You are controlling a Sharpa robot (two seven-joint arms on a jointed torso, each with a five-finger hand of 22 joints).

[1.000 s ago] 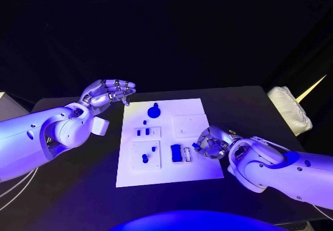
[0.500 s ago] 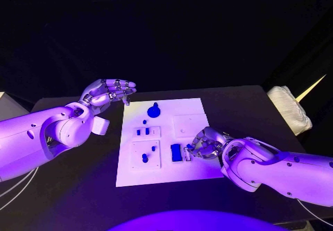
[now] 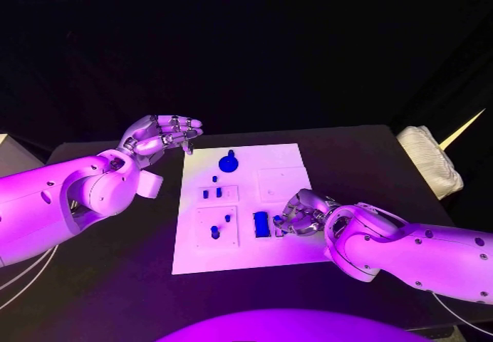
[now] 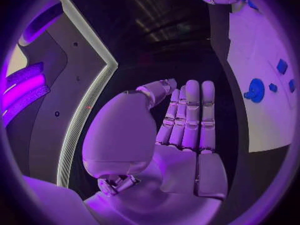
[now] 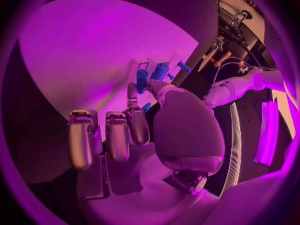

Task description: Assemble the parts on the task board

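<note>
Robot lab, black table point(image 3: 390, 160), dark backdrop

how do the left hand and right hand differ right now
The left hand is raised off the task board's far left corner, holding nothing; the right hand is low over the board's near right part, fingertips at a blue part. The left hand's fingers lie straight in its wrist view; the right hand's curl down. Both are silver.

right hand point(image 3: 301, 214) hiding board parts beneath, its grip unclear

head overhead, wrists close, sharing task board point(image 3: 246, 214)
</note>
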